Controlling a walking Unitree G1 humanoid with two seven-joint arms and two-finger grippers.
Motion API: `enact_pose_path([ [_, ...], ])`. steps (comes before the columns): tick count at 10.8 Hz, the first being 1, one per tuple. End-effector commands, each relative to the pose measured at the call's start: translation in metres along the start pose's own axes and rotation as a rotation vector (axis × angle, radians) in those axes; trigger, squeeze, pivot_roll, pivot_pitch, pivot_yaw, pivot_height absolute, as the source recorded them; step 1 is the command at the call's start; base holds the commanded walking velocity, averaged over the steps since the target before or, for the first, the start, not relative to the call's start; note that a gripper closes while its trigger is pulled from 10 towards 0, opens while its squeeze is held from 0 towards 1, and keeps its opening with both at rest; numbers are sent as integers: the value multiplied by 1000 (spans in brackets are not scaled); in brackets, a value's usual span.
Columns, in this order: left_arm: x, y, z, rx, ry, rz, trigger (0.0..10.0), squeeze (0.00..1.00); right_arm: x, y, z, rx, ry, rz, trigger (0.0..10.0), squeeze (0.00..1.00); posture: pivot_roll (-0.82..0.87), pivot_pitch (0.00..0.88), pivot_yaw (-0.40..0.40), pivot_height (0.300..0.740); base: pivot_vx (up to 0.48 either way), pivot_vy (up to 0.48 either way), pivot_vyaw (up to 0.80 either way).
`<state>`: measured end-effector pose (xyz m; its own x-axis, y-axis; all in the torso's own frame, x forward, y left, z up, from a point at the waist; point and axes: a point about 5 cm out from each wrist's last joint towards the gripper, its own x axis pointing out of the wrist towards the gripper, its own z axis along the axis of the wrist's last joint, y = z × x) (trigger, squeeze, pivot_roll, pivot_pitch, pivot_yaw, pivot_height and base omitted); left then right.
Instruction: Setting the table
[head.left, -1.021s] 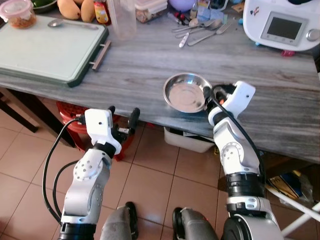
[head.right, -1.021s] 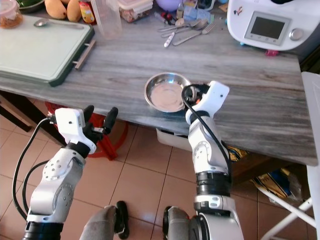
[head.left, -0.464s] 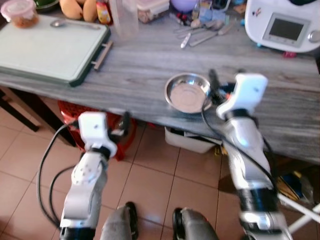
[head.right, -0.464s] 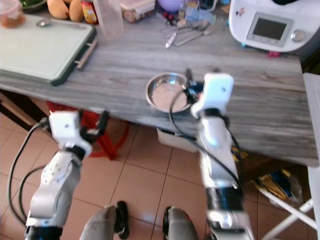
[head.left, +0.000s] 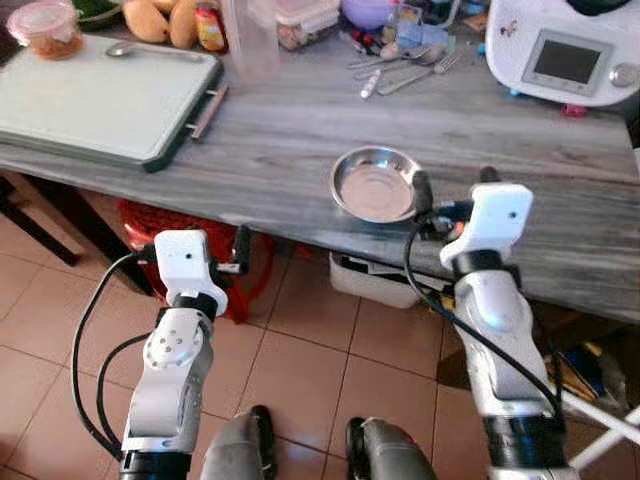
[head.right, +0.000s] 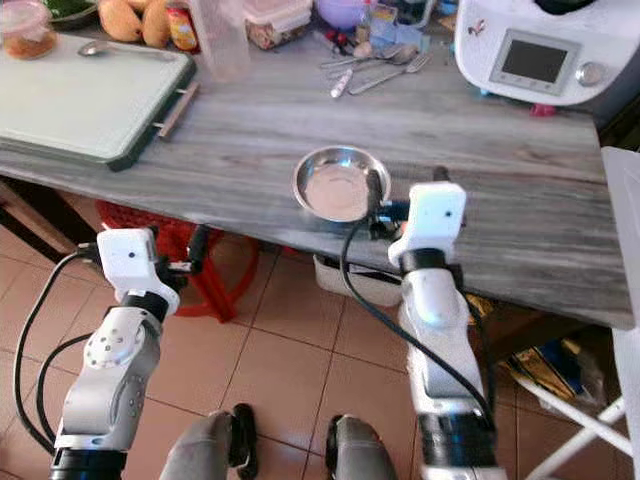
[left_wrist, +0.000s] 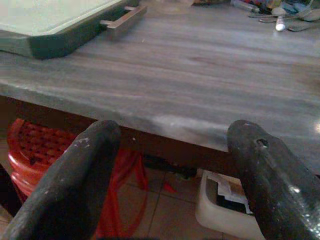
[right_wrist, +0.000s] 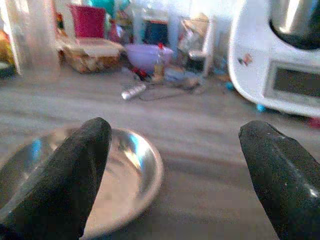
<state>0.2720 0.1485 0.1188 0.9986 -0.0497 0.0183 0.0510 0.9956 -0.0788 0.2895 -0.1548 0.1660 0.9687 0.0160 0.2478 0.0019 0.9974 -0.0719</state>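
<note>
Here we see our own legs (head.left: 300, 450) at six o'clock above the tiled floor (head.left: 320, 360). Our left gripper (head.left: 215, 262) is just in front of the near edge of the grey wooden table (head.right: 250, 140), at about eight o'clock, its two black fingers (left_wrist: 75, 170) spread wide and holding nothing; beyond them sits a red basket (left_wrist: 30, 145) under the table. Our right gripper (head.left: 450, 185) is over the table edge at about three o'clock, its fingers (right_wrist: 65, 170) also wide apart and empty, one of them just beside the rim of the steel bowl (head.left: 375, 185). The bowl rests upright near the table's front edge, close to centre.

Farther off, at ten o'clock, lies a pale cutting board (head.left: 95, 95) with a spoon (head.left: 125, 47) on it. At twelve o'clock is a loose bunch of cutlery (head.left: 400, 70), and a clear cup (head.right: 218, 35) stands nearby. At one o'clock is a white kitchen machine (head.left: 565, 50) with a small screen.
</note>
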Motion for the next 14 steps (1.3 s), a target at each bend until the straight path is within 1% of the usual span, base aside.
enact_pose_path([
  [1, 0, 0, -1, 11, 0, 10, 10000, 0, -5, -6, -3, 2, 21, -9, 10000, 0, -69, 132, 1, 740, -274, 0, -756],
  [3, -6, 4, -5, 13, 11, 18, 10000, 0, -16, -5, -9, 2, 47, 10, 10000, 0, -62, 113, -3, 740, -276, 0, -697],
  [4, -8, 5, -7, 16, 14, 26, 10000, 0, -21, -6, -14, 12, 67, 13, 10000, 0, -62, 91, -2, 740, -274, 0, 0],
  [5, -7, 6, -8, 19, 15, 31, 10000, 0, -22, -5, -18, 20, 80, 28, 10000, 0, -60, 68, -2, 740, -277, 0, 0],
  [6, -5, 7, -7, 20, 9, 36, 10000, 0, -20, -5, -19, 3, 81, 31, 10000, 0, -60, 55, -1, 740, -274, 0, 0],
  [7, -2, 7, -7, 23, 3, 37, 10000, 0, -17, -8, -23, -8, 89, 6, 10000, 0, -56, 38, -2, 740, -277, 0, 0],
  [8, -2, 8, -6, 28, -1, 35, 10000, 0, -17, -12, -26, -36, 108, -7, 10000, 0, -56, 30, -4, 740, -274, 0, 0],
  [9, -6, 13, -11, 39, 15, 53, 10000, 0, -22, -10, -33, -55, 142, 29, 10000, 0, -59, 20, 3, 740, -274, 0, 0],
  [10, -11, 16, -17, 43, 34, 59, 10000, 0, -27, -13, -38, -68, 165, 20, 10000, 0, -60, 14, 3, 740, -274, 0, 0],
  [11, -15, 16, -22, 48, 48, 51, 10000, 0, -30, -2, -44, -41, 181, 100, 10000, 0, -63, 15, 7, 740, -277, 0, 0],
  [12, -12, 13, -20, 49, 42, 40, 10000, 0, -28, 4, -43, -36, 172, 107, 10000, 0, -61, 18, 11, 740, -255, 0, 0],
  [13, -8, 12, -18, 52, 29, 34, 10000, 0, -28, 10, -42, 27, 174, 126, 10000, 0, -62, 19, 15, 740, -255, 0, 0],
  [14, -8, 11, -17, 28, 26, 21, 10000, 0, -31, 7, -43, 51, 200, 129, 10000, 0, -70, 30, 23, 740, 0, 0, 0],
])
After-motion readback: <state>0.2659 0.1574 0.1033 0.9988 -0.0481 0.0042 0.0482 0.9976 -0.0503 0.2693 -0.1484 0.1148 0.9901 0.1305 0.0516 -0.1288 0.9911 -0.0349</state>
